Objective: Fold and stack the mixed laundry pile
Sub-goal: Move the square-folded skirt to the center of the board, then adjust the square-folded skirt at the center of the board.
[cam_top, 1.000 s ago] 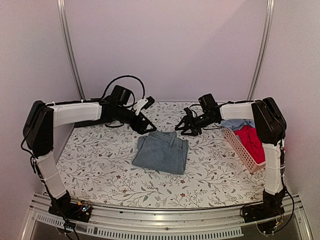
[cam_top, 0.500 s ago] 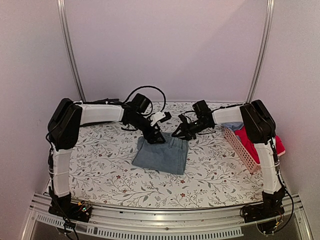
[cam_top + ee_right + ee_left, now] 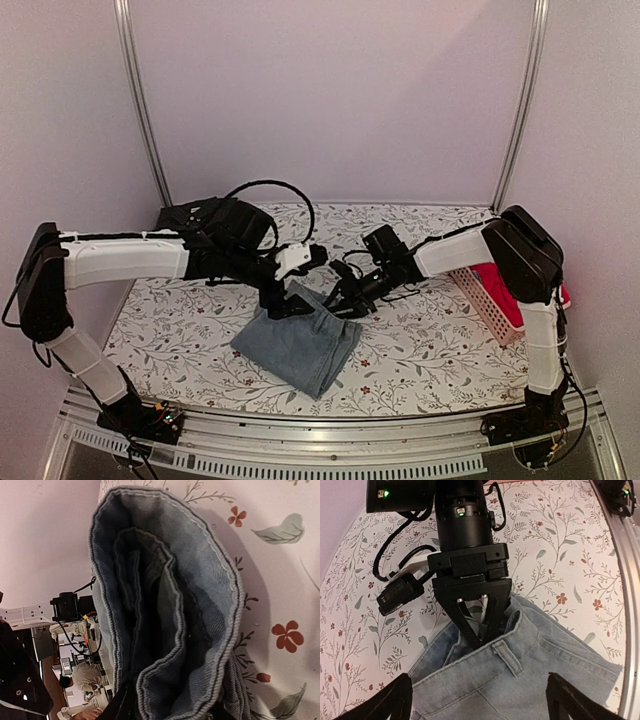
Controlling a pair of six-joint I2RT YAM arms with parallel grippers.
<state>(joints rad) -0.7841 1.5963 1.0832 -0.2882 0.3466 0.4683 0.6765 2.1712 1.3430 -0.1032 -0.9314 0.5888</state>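
A folded light-blue denim piece [image 3: 295,345] lies on the floral table, front of centre. My right gripper [image 3: 342,300] is shut on its waistband edge; the left wrist view shows that gripper [image 3: 481,639] pinching the band, and denim [image 3: 165,605] fills the right wrist view between its fingers [image 3: 170,710]. My left gripper [image 3: 283,303] hovers over the denim [image 3: 520,680] with jaws wide apart [image 3: 479,680], right beside the right gripper. A red garment [image 3: 505,285] lies in the basket. The black pinstriped shirt is partly in view at the table's back left, behind my left arm; the pale blue garment is out of view.
The pink slatted basket [image 3: 487,300] stands at the table's right edge, behind the right arm. The metal rail [image 3: 320,440] runs along the near edge. Walls close off the back and both sides.
Both grippers came together at the denim's far edge, then moved toward the front. The denim slid to the front left and turned, its far edge lifted.
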